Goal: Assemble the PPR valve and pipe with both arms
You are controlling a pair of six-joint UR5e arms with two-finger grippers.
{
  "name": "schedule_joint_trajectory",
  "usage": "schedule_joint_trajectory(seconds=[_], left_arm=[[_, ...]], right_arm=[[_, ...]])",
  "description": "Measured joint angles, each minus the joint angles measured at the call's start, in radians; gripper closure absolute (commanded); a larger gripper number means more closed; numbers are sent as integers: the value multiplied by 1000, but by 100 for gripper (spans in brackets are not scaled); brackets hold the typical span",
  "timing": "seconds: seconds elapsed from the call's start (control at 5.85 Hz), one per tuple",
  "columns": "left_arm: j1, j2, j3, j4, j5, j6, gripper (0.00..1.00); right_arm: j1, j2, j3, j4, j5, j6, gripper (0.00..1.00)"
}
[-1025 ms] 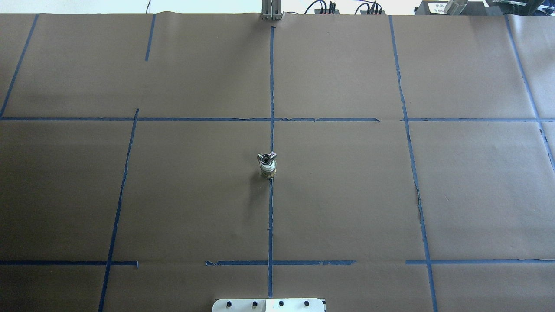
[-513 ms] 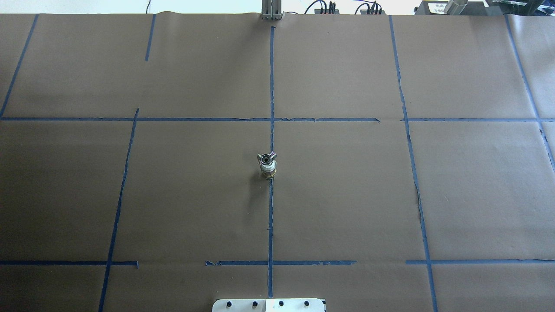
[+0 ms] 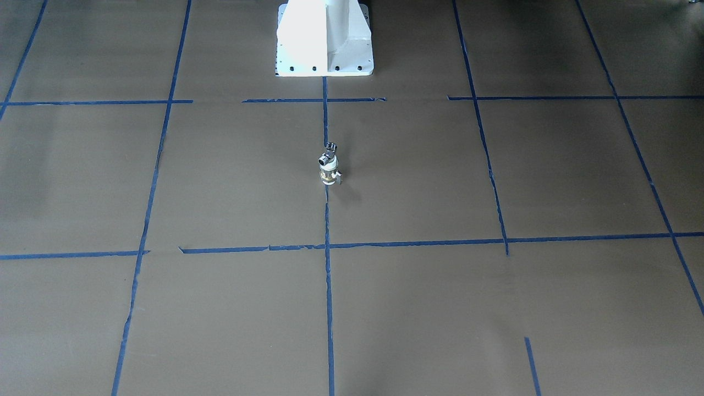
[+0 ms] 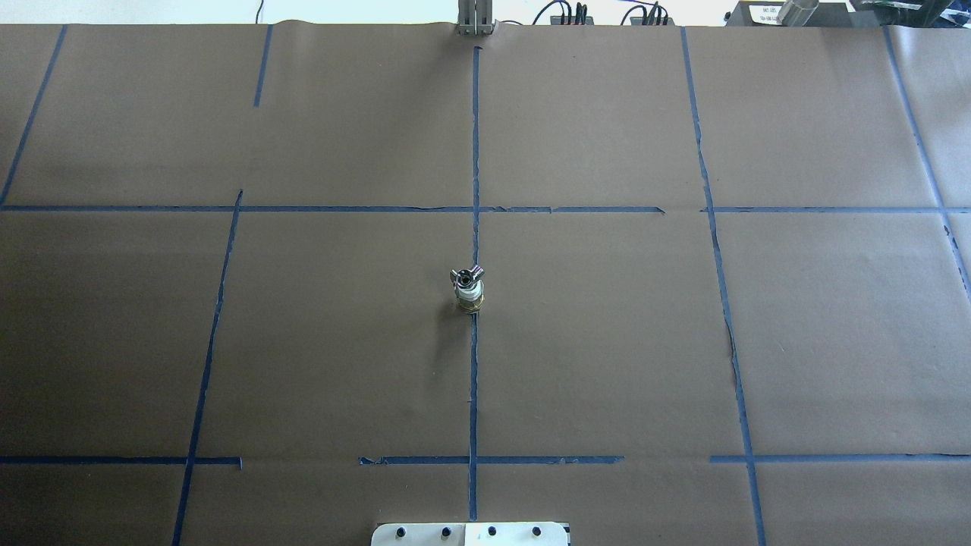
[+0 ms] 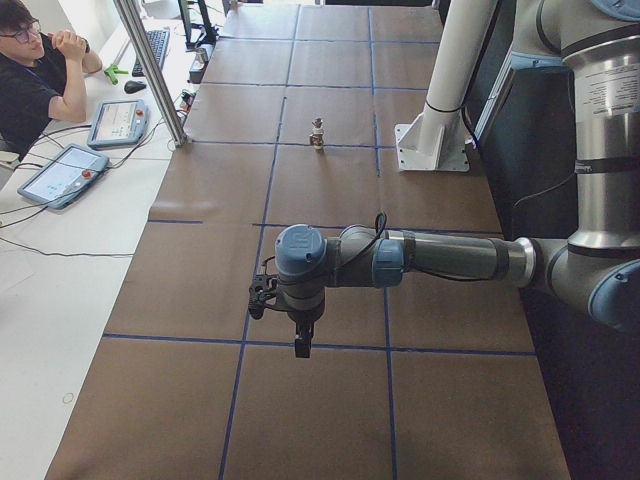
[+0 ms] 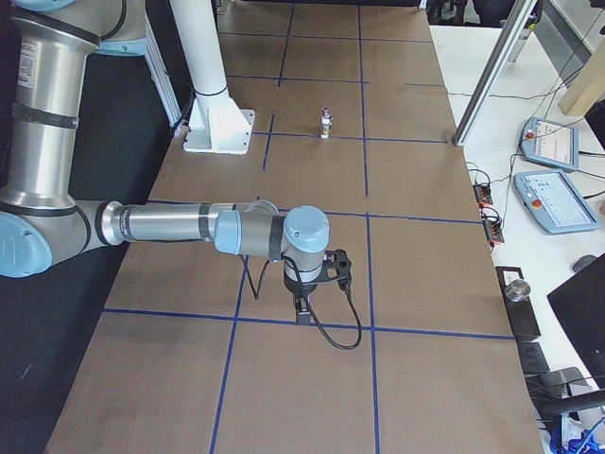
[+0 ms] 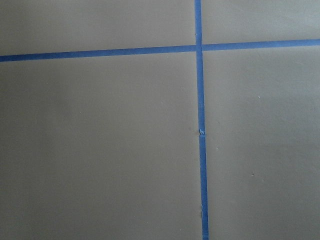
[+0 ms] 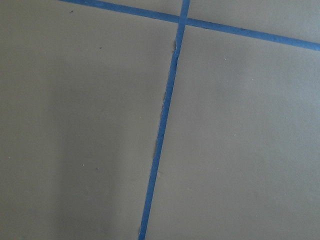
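Observation:
The PPR valve [image 4: 469,297], white with a brass band, stands upright on the table's middle tape line. The chrome pipe [image 4: 466,274] sits on top of it, joined to it. The pair also shows in the front view, valve [image 3: 328,171] below and pipe [image 3: 330,148] above, and small in both side views [image 5: 317,133] [image 6: 326,121]. My left gripper [image 5: 301,347] hangs low over the paper far from the pair; I cannot tell if it is open. My right gripper [image 6: 303,310] hangs low at the other end; I cannot tell its state. Both wrist views show only paper and tape.
The white pedestal [image 3: 324,38] stands at the robot's edge of the table. Brown paper [image 4: 607,341] with blue tape lines covers the table. An operator [image 5: 35,70] sits by tablets [image 5: 60,172] past the far edge. A metal post [image 5: 150,70] stands there.

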Motion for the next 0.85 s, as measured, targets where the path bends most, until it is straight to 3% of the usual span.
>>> schedule_joint_trajectory(seconds=[0.85], left_arm=[[0, 0, -1, 0, 0, 0, 0]], right_arm=[[0, 2, 5, 6, 24, 0, 0]])
